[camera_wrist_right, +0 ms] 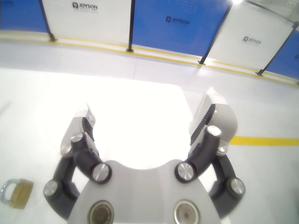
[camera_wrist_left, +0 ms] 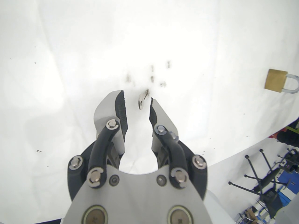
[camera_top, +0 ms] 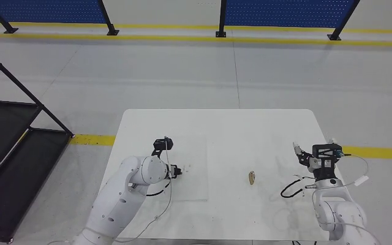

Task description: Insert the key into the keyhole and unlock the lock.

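Brass padlock (camera_top: 252,177) flat on the white table (camera_top: 245,128), key (camera_wrist_left: 140,100) lying between parted fingers!
Left gripper (camera_wrist_left: 137,97) hangs low over the table, jaws apart, the small silver key on the surface right between its tips, ungripped. From above, the padlock sits at three o'clock from that gripper, well apart. Right gripper (camera_wrist_right: 150,100) hovers at two o'clock from the padlock, jaws spread wide, holding nothing.

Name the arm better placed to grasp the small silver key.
Left: the open left tool straddles the small silver metal key; the right tool sits open beyond the brass padlock.
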Motion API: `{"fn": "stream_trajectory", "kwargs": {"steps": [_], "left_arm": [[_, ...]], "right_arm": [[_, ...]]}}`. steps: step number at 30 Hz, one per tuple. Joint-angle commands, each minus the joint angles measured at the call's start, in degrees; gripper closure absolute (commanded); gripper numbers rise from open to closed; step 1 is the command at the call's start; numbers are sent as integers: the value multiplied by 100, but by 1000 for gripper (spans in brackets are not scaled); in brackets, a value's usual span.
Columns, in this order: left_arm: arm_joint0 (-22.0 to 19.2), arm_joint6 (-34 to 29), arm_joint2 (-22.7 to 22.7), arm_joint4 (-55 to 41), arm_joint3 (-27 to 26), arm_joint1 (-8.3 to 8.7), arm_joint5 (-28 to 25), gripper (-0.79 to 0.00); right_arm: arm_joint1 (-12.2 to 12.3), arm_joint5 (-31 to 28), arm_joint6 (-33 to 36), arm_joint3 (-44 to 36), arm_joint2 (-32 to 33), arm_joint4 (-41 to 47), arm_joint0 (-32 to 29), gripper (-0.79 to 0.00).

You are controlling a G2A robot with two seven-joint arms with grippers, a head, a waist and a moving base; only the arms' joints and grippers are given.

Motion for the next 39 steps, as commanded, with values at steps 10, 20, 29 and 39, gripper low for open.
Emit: {"fn": "stream_trajectory", "kwargs": {"steps": [10,20,29,39], "left_arm": [[-94,72,114,-124,140,-9,-33,-172],[-136,88,139,-143,193,3,-28,-139],[-143,63,130,-149,185,22,-35,0],[-24,-92,-91,-200,-475,85,-166,0]], "right_arm": [[0,0,0,0,0,0,0,-785],[0,0,0,0,0,0,0,-785],[0,0,0,0,0,0,0,-785],[0,0,0,0,0,0,0,-785]]}}
